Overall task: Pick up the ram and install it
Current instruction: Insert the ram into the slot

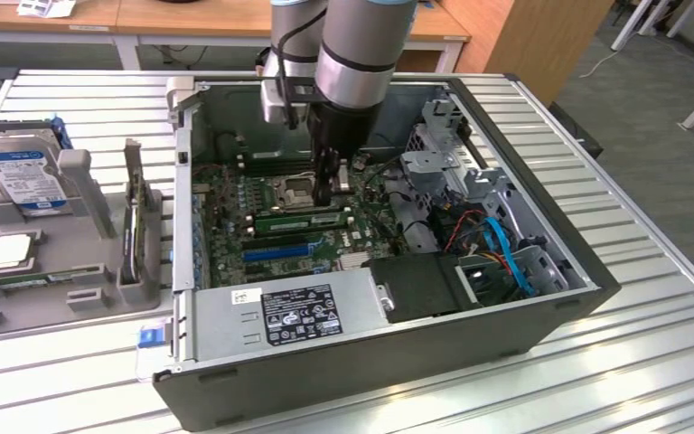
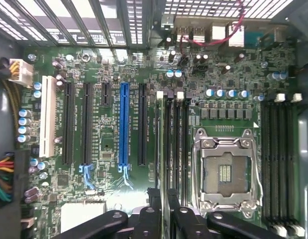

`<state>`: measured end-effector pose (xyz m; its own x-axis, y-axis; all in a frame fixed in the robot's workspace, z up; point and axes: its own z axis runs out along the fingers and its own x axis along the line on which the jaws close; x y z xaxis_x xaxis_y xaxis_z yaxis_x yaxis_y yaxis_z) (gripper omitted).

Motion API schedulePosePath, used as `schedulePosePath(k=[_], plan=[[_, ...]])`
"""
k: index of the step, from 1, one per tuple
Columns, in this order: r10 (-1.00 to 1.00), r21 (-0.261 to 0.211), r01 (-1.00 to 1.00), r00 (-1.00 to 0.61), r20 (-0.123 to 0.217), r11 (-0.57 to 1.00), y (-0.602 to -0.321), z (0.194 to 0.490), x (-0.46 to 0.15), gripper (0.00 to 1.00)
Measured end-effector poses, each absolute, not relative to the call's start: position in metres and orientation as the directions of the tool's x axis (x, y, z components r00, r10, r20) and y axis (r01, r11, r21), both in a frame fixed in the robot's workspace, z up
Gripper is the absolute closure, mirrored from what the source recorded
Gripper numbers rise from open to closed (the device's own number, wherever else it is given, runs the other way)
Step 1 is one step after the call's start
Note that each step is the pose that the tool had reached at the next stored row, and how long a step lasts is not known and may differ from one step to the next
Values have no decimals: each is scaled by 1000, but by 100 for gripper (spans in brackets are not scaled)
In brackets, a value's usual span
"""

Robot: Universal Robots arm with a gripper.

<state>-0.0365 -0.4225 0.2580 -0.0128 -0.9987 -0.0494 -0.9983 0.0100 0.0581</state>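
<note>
Inside the open computer case [image 1: 383, 384], the arm's fingers [image 2: 181, 219] pinch the green ram [image 1: 304, 218] on edge at the motherboard's memory slots [image 2: 176, 144].

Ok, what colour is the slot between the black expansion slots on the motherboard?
Blue. The slot shows best in the wrist view.

Ram [image 1: 304, 218]: long, thin green stick w/ small dark chips along it. It stands on its long edge on the mobo [image 1: 232, 194], inside the PC case [image 1: 528, 208]. It runs approx. left-right across the exterior view, just beside the CPU socket [image 1: 295, 190], on the side nearer the PSU [image 1: 286, 312] (looks level, not tilted). Can't tell if it's fully seated in a slot.
</note>
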Motion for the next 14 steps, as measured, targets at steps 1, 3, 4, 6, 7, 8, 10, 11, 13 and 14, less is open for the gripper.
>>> schedulePosePath(k=[1,3,4,6,7,8,10,11,13,14], plan=[[-999,58,-998,-13,-49,10,-422,261,-36,81],[-999,58,-998,-13,-49,10,-423,266,-36,81],[-999,58,-998,-13,-49,10,-423,269,-36,81],[-999,58,-998,-13,-49,10,-423,275,-36,81],[-999,58,-998,-13,-49,10,-423,277,-36,81],[-999,58,-998,-13,-49,10,-423,280,-36,81],[-999,58,-998,-13,-49,10,-423,286,-36,81],[-999,58,-998,-13,-49,10,-423,289,-36,81],[-999,58,-998,-13,-49,10,-423,295,-36,81],[-999,58,-998,-13,-49,10,-423,297,-36,81]])
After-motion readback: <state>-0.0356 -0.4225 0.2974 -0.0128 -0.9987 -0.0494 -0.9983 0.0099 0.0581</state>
